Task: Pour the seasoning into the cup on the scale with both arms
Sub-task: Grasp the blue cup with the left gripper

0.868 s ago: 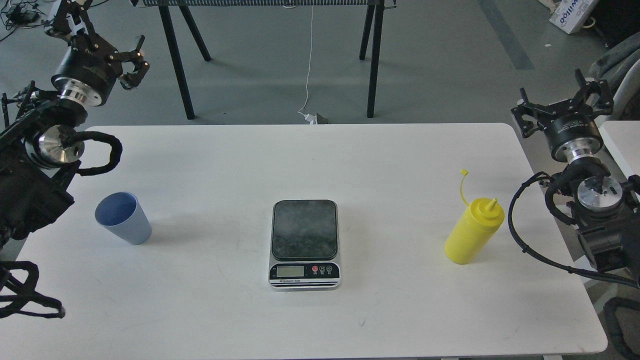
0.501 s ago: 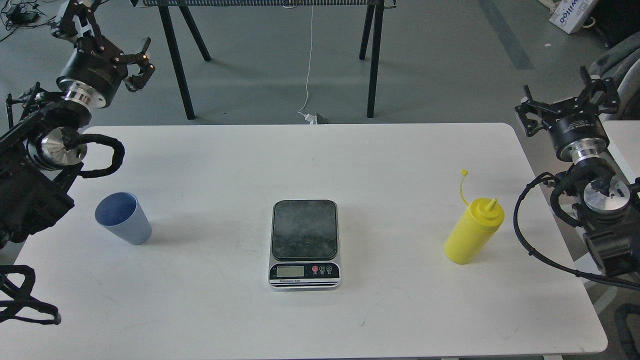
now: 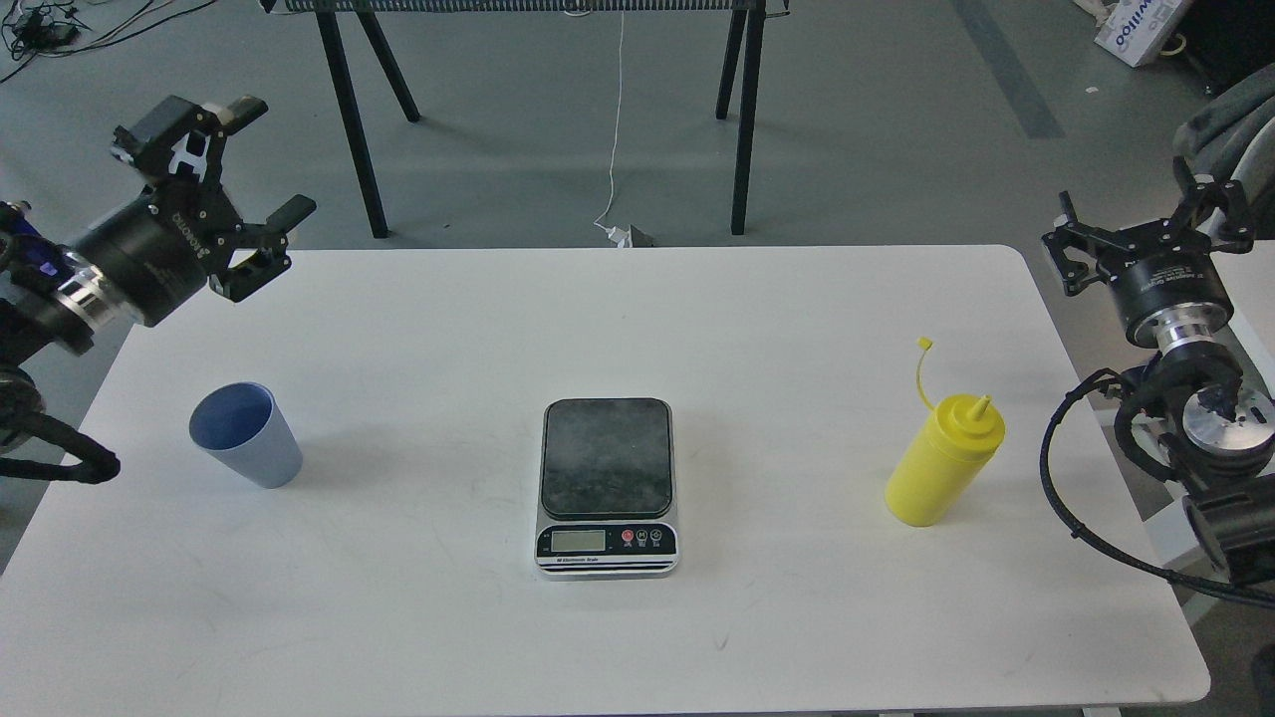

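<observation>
A: The white table (image 3: 418, 329) carries everything. The scale (image 3: 607, 485) sits at its centre with the top plate bare, so the task looks barely begun. What could go wrong first?

B: The left arm's approach. The left end effector (image 3: 231, 169) hangs over the table's ten o'clock corner, fingers spread and empty, well apart from the cup (image 3: 246, 435) at nine o'clock. The cup is light and tapered; a finger that clips its rim would probably tip it or skate it off the near edge.

A: And the right side?

B: The right end effector (image 3: 1146, 231) is off the table at three o'clock, fingers released, holding nothing. The seasoning (image 3: 942, 460) stands upright at about three o'clock of the scale, tall and narrow, so a sideways nudge could topple it.

A: Smaller hazards?

B: Its cap (image 3: 925, 344) dangles open on the tether, nozzle exposed. A hard squeeze during pickup would likely squirt seasoning before the cup reaches the scale.
</observation>
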`<action>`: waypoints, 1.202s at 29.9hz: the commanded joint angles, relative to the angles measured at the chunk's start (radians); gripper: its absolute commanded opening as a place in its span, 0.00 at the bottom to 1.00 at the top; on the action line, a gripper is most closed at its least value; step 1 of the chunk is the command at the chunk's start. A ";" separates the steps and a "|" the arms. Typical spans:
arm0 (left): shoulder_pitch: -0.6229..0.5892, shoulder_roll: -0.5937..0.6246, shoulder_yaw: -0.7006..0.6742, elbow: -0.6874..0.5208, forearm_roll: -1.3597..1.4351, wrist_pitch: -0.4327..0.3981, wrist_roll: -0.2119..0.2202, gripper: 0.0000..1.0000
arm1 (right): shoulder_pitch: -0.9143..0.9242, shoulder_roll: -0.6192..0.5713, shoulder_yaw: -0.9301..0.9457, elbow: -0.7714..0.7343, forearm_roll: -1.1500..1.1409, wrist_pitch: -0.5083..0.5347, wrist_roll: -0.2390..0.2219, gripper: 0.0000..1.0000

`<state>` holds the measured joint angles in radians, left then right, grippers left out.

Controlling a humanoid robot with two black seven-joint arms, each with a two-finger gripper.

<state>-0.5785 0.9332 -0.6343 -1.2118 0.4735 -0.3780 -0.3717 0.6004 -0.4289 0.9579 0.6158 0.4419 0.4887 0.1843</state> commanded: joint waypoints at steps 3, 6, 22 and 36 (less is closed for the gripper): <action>0.061 0.139 0.005 -0.034 0.356 0.106 -0.079 0.94 | -0.019 -0.011 0.001 0.004 0.000 0.000 0.000 0.99; 0.104 0.150 0.013 -0.032 0.602 0.216 -0.117 0.93 | -0.024 -0.016 0.001 0.004 0.000 0.000 0.000 0.99; 0.124 -0.040 0.288 0.435 1.209 0.668 -0.117 0.77 | -0.027 -0.021 0.005 0.019 -0.002 0.000 0.000 0.99; 0.071 -0.117 0.392 0.517 1.205 0.648 -0.117 0.17 | -0.027 -0.025 0.005 0.019 -0.003 0.000 0.000 0.99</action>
<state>-0.4947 0.8166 -0.2574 -0.6952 1.6813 0.2780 -0.4882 0.5737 -0.4514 0.9634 0.6354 0.4388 0.4887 0.1840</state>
